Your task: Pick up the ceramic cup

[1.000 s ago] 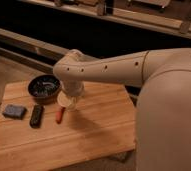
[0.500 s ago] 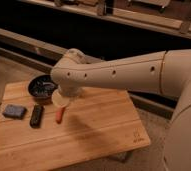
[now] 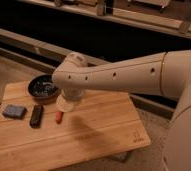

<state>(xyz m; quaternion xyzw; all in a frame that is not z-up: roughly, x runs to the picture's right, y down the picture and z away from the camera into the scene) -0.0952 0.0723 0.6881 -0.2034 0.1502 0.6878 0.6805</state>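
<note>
My white arm reaches in from the right over the wooden table (image 3: 104,130). Its round joint (image 3: 74,75) hangs beside the wide dark bowl (image 3: 43,88). The gripper (image 3: 64,106) points down from that joint, just right of the bowl and above a small red object (image 3: 59,117). A cream round shape shows at the arm's lower end. I cannot tell whether it is the ceramic cup or part of the wrist. No other white cup shows on the table.
A blue sponge (image 3: 14,111) and a black bar-shaped object (image 3: 36,115) lie at the table's left, in front of the bowl. Dark shelving and a rail run behind the table. The floor is right of the table's edge.
The arm's end has shifted a little to the right, away from the bowl, and now sits slightly lower in view. The things on the table have not moved.
</note>
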